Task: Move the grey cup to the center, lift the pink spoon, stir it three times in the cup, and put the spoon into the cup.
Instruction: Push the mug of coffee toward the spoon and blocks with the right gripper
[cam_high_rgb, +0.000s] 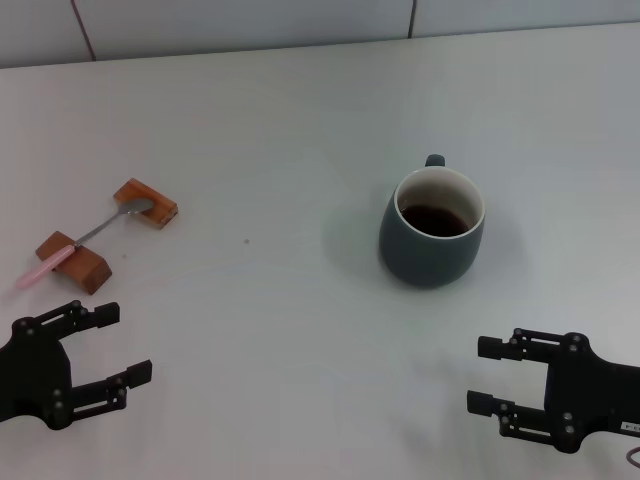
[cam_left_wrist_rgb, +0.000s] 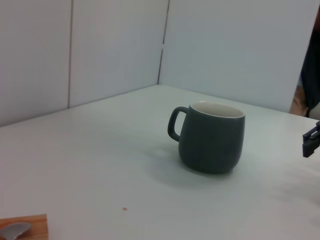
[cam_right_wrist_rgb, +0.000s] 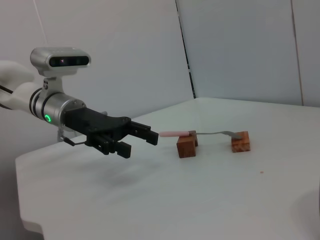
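Nothing moved yet, by the look of things: cup (cam_high_rgb: 432, 227) standing right of the table's (cam_high_rgb: 290, 110) middle, handle turned toward the far side, dark liquid inside, near full enough to slosh. Spoon (cam_high_rgb: 88, 233) well off to the left, bridged across two wooden blocks (cam_high_rgb: 74, 261), metal bowl on the farther block (cam_high_rgb: 146, 203), pink end sticking out past the nearer one.

First step in hand, judging from the layout: shifting the cup to the centre. Best taken by the right gripper (cam_high_rgb: 492, 376), nearest to it. Should approach level, straddle the rounded body low down or catch the rim wall, close gently, then slide or lift only slightly. Slow, flat travel leftward, no tilt, to keep the liquid in. Should stop short of the blocks, leaving room for the left arm to work. Rounded glazed wall probably slippery, so a firm, centred grip matters.

Right gripper hanging near the table's front edge, just short of the cup, fingers spread wide, holding nothing, touching nothing. Left gripper (cam_high_rgb: 113, 345) likewise parted and empty, hovering just in front of the nearer block, well apart from the cup; right wrist view confirms the gap between its fingers (cam_right_wrist_rgb: 148, 137) and the pink end just beyond them, untouched.
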